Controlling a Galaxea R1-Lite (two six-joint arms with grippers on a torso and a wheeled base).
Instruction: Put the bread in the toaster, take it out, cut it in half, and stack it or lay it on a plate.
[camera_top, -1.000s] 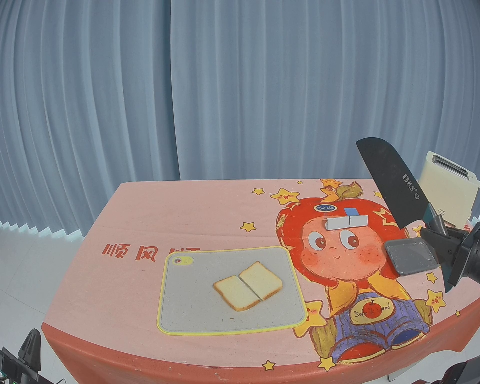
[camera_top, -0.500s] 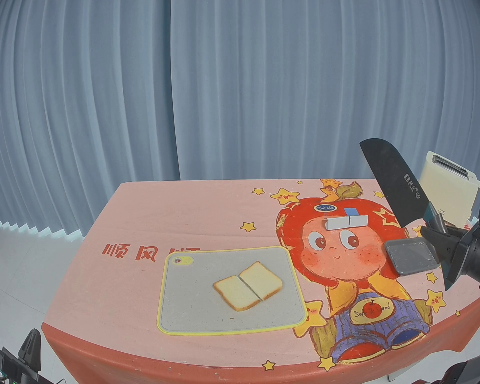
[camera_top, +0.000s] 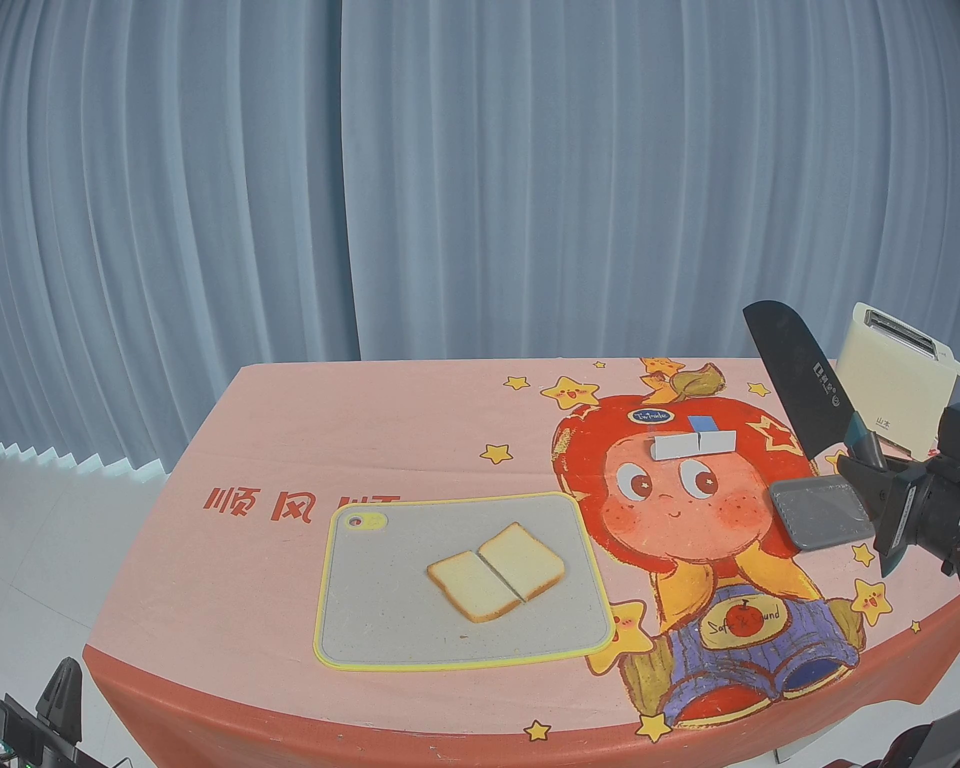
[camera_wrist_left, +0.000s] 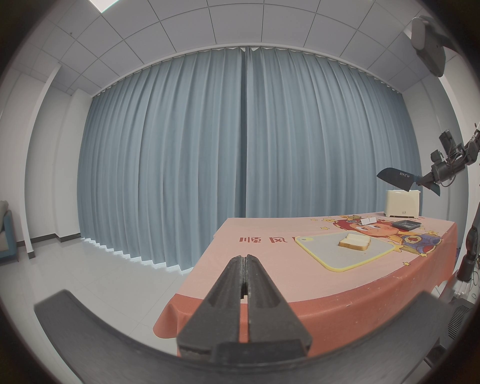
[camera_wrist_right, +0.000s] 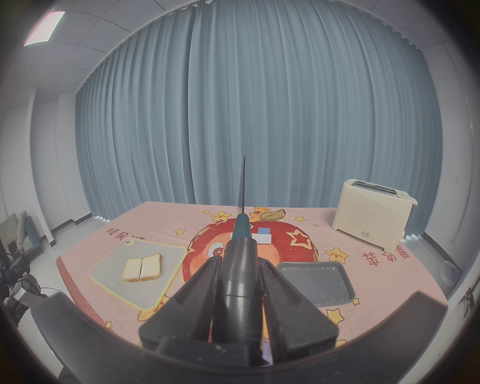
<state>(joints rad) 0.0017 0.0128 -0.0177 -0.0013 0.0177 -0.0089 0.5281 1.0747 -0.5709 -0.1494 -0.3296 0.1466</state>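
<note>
Black jaws of my right gripper (camera_wrist_right: 240, 260) pinch the knife (camera_top: 800, 375) by its handle, one on each side. The dark blade rises from them, leaning up and toward the table's far side, and my right wrist view meets it edge-on. I hold it in the air over the right part of the table (camera_top: 300, 430), well above the height of the tray (camera_top: 820, 512) — a shallow grey one lying flat there.

My left gripper (camera_wrist_left: 245, 272) has its jaws pressed together with nothing between them. It hangs low, off the table's near left corner and well apart from everything on the cloth.

Farther out, the bread (camera_top: 497, 572) lies cut in two on the board (camera_top: 380, 600). The halves sit flat, side by side and touching along the cut, a little right of the board's middle. The grey board with its yellow rim lies toward the near edge, left of the table's middle.

The toaster (camera_top: 895, 375) stands upright at the far right corner, beyond the tray. Two small blocks (camera_top: 693, 443) — one white, one blue — lie touching between the tray and the far edge.
</note>
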